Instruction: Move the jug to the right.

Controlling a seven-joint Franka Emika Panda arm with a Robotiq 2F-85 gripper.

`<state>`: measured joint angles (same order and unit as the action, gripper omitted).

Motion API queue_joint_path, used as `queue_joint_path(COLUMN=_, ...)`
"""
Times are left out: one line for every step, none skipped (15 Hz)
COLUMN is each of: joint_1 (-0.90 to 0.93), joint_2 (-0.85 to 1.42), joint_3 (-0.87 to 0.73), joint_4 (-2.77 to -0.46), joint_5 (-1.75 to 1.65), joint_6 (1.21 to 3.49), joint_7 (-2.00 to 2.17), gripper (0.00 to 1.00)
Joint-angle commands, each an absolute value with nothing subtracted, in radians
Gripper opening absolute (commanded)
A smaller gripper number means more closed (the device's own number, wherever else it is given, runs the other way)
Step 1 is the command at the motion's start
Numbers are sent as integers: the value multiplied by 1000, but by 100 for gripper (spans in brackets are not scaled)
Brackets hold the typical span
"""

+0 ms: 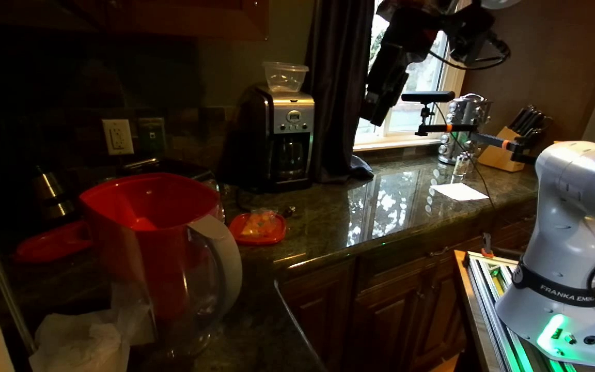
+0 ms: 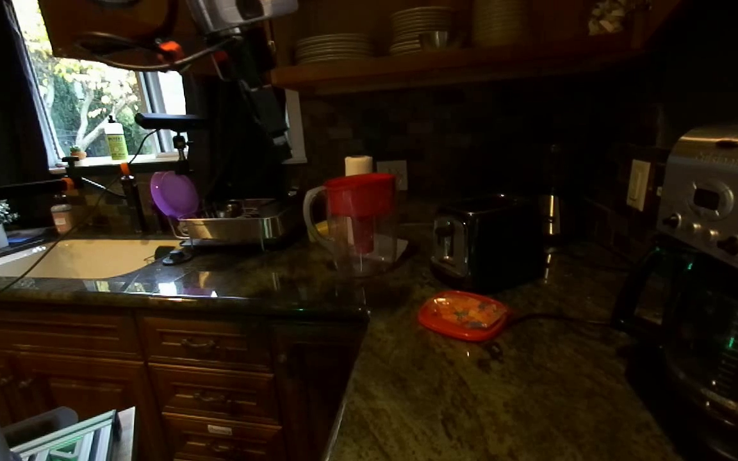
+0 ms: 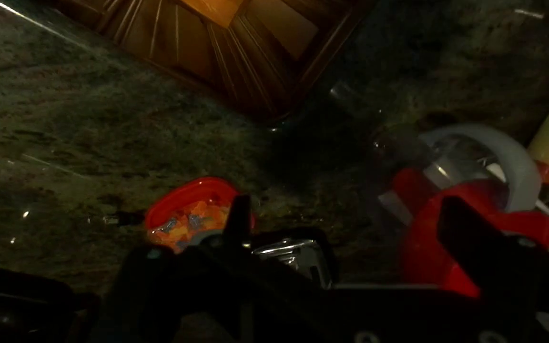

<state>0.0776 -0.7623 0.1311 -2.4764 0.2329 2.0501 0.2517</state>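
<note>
- Dark, mottled stone counter point(image 3: 88, 138) is looked down upon in the wrist view, with wooden cabinets point(image 3: 169, 47) seen past its edge.
- Within that view the fingers of the gripper point(image 3: 346, 207) are spread wide; the jug point(image 3: 427, 243) is partly covered by one of them, the red dish point(image 3: 172, 202) by the other.
- In an exterior view the jug is seen upright on the counter, its red upper part open at the top, its pale looped handle point(image 1: 234, 268) plainly shown.
- Orange pieces point(image 1: 257, 226) are contained in the red dish, which is placed between the jug and the coffee maker point(image 1: 293, 116); a clear tub point(image 1: 285, 77) is set on the latter.
- The gripper is shown high against the window point(image 1: 424, 80), well apart from the jug.
- In an exterior view the jug is flanked by the dish rack point(image 2: 234, 229) and the black toaster point(image 2: 491, 250); the gripper is shown above its height.
</note>
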Motion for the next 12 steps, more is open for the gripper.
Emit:
queue_joint_path(joint_1=72, joint_2=-539, joint_3=55, joint_4=-2352, joint_5=277, joint_6=2078, joint_7=183, gripper=100)
queue_joint_path(joint_1=87, joint_2=-496, joint_3=41, joint_4=-2326, joint_5=288, joint_6=2093, joint_7=146, gripper=100)
queue_joint_path(joint_1=64, joint_2=-612, joint_3=67, joint_4=-2407, joint_5=254, joint_6=2087, joint_7=190, gripper=100)
queue_joint_path(joint_1=65, joint_2=-565, joint_3=56, joint_4=-2379, joint_5=261, joint_6=2092, joint_7=169, gripper=100)
queue_joint_path(joint_1=65, joint_2=-527, joint_3=52, joint_4=-2355, joint_5=264, joint_6=2093, joint_7=161, gripper=100)
queue_joint_path(joint_1=66, joint_2=-503, joint_3=51, joint_4=-2339, joint_5=265, joint_6=2093, joint_7=158, gripper=100)
queue_joint_path(joint_1=68, joint_2=-491, joint_3=52, joint_4=-2329, joint_5=265, joint_6=2093, joint_7=158, gripper=100)
queue_joint_path(joint_1=56, joint_2=-470, joint_3=64, joint_4=-2300, joint_5=270, joint_6=2066, joint_7=231, gripper=100)
queue_joint_path(joint_1=34, joint_2=-421, joint_3=86, joint_4=-2244, joint_5=248, joint_6=2023, joint_7=325, gripper=100)
queue_joint_path(joint_1=21, joint_2=-392, joint_3=104, joint_4=-2214, joint_5=227, joint_6=2027, joint_7=382, gripper=100)
queue_joint_path(joint_1=0, joint_2=-369, joint_3=130, joint_4=-2203, joint_5=181, joint_6=2057, joint_7=441, gripper=100)
queue_joint_path(joint_1=-13, joint_2=-351, joint_3=145, joint_4=-2188, joint_5=151, joint_6=2061, joint_7=497, gripper=100)
